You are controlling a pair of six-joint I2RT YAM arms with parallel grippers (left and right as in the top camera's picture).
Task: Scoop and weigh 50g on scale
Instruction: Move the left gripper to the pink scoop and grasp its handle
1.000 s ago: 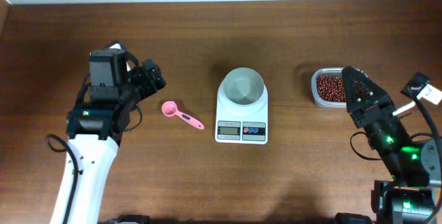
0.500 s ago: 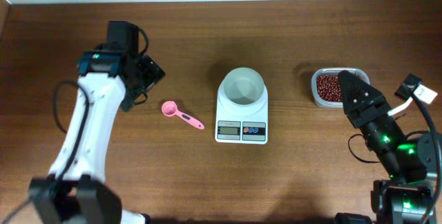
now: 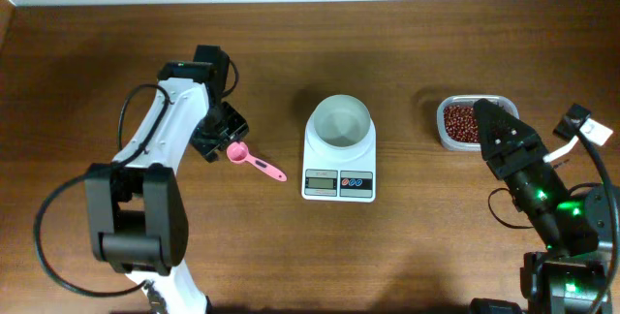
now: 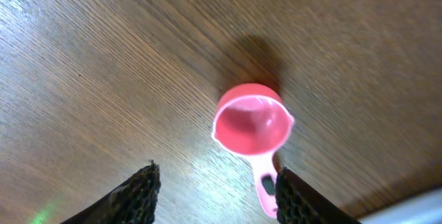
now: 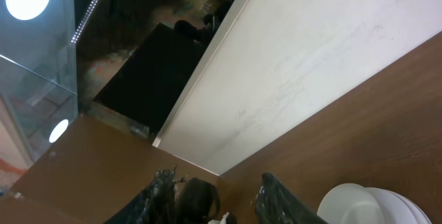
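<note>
The brown wooden table [image 3: 407,246] carried everything in one row, each thing within reach of an arm. The white-shelled left arm [image 3: 165,144] bent in from seven o'clock and tipped its left gripper [image 4: 217,200] down over the scoop. Its jaws stood apart, clamped on nothing. The handle lay just beside one finger, probably so they could close on it. The black right arm [image 3: 542,193] waited at four o'clock, and its right gripper [image 3: 499,130] hung over the tub's three o'clock end. Its wrist camera looked at the wall rather than the table. The jaws looked apart with nothing between them, perhaps poised to steady the tub.

The small white digital kitchen scale [image 3: 339,159] sat mid-table with its grey display and buttons at six o'clock, readable from the robot's side. The round white bowl [image 3: 340,120] rested on the scale, empty, evidently there to catch what would be weighed. The clear rectangular plastic tub [image 3: 439,132] stood at about three o'clock of the scale, well apart from it.

The pink plastic measuring spoon [image 3: 254,160] lay flat at nine o'clock of the scale, cup up and empty, its handle pointing towards four o'clock. The small dark reddish-brown beans [image 3: 459,118] were all heaped in the tub, and none were on the scale yet.
</note>
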